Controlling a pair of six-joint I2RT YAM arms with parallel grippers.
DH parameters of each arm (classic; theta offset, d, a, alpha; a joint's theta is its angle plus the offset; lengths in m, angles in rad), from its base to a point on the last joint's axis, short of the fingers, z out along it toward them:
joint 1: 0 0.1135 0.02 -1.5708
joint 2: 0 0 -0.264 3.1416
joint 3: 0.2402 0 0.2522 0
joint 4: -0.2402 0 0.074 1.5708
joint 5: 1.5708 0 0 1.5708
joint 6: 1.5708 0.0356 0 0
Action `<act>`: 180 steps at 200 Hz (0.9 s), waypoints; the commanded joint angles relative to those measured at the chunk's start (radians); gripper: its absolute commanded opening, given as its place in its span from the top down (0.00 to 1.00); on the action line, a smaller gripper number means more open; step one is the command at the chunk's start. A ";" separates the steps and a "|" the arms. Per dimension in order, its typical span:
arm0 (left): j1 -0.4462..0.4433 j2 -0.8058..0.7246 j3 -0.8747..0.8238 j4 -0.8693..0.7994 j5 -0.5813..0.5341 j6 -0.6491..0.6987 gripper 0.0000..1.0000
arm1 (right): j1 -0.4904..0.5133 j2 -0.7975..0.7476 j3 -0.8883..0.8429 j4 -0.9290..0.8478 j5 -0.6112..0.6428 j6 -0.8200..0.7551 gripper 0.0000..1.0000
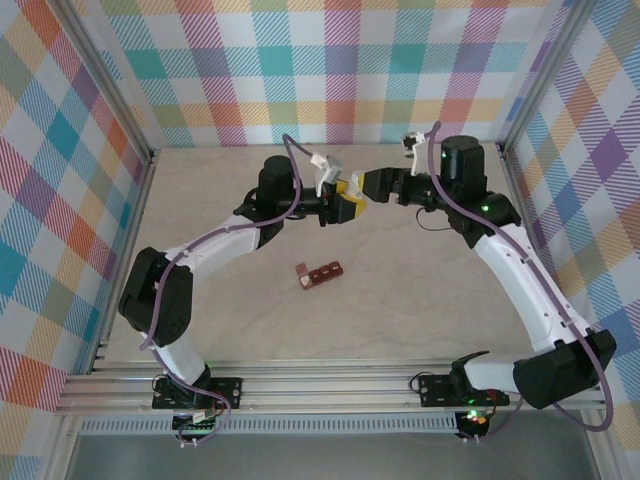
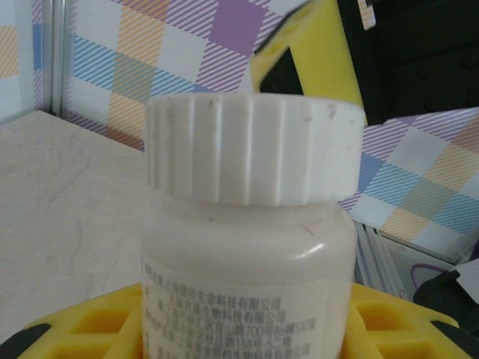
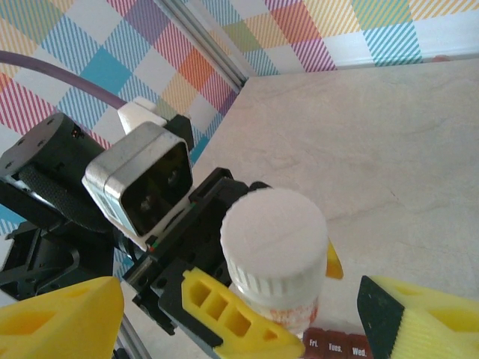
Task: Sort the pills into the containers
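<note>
My left gripper (image 2: 239, 333) is shut on a white pill bottle (image 2: 247, 247), with its yellow fingers (image 3: 232, 318) on both sides of the body below the ribbed cap (image 3: 274, 238). It holds the bottle above the table's middle (image 1: 343, 205). My right gripper (image 3: 239, 303) is open. Its fingers stand wide on either side of the cap and do not touch it, and it faces the left gripper (image 1: 358, 186). The containers (image 1: 320, 273), a dark red-brown strip with day labels (image 3: 337, 348), lie on the table below. The pills are out of view.
The beige tabletop (image 1: 420, 300) is walled by checked panels and metal rails. The left arm's wrist camera (image 3: 142, 176) sits close beside the bottle. A purple cable (image 1: 300, 160) loops over the left arm.
</note>
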 commanded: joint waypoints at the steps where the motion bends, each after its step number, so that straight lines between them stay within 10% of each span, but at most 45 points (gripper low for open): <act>1: 0.011 -0.001 0.023 -0.027 0.053 0.004 1.00 | -0.009 0.014 0.056 -0.023 -0.018 -0.021 0.17; 180: 0.028 0.027 0.046 -0.048 0.097 0.013 1.00 | -0.044 0.151 0.097 -0.003 -0.171 -0.030 0.27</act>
